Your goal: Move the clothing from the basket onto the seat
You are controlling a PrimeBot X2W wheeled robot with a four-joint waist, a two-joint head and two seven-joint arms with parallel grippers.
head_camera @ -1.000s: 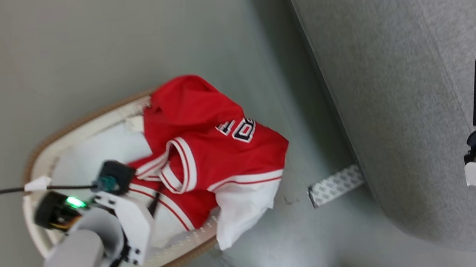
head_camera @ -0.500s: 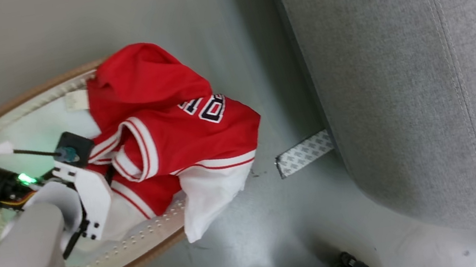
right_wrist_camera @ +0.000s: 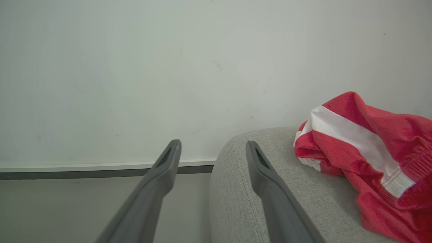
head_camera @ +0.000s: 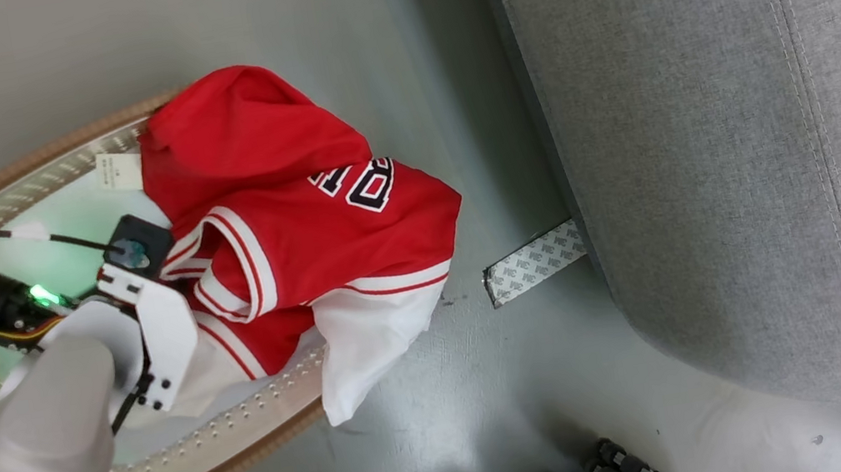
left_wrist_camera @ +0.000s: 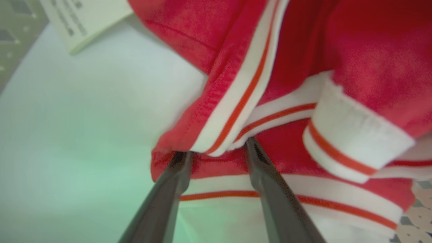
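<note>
**Left gripper is closing in on the jersey's striped trim inside the basket**

The left gripper (left_wrist_camera: 216,148) is sitting low in the basket (head_camera: 213,470). Its two fingers are apart, with their tips pushing into a fold of striped trim (left_wrist_camera: 236,101) on the red jersey (head_camera: 301,229), and nothing is being pinched yet. The jersey is lying heaped over the basket's right end, with one white sleeve (head_camera: 370,345) hanging over the rim onto the floor (head_camera: 463,449). The right gripper (right_wrist_camera: 212,143) is hovering over a rounded corner of the seat (head_camera: 693,142), with its fingers spread wide and empty.

Several things are looking risky from here. The fingers may be catching only the thin trim fold, so the cloth could be sliding out once the arm is lifting. They are also working right against the white lining (left_wrist_camera: 84,118), which could be getting nipped and dragged up with the jersey. The overhanging sleeve could be snagging on the rim and tugging the light basket along.

The left wrist view is giving the fingertips against the trim, which the head view is hiding behind the wrist. The head view is giving the sleeve over the rim and the strip of floor between basket and seat. The right wrist view is giving another jersey (right_wrist_camera: 364,158) already lying near the seat's corner.
</note>
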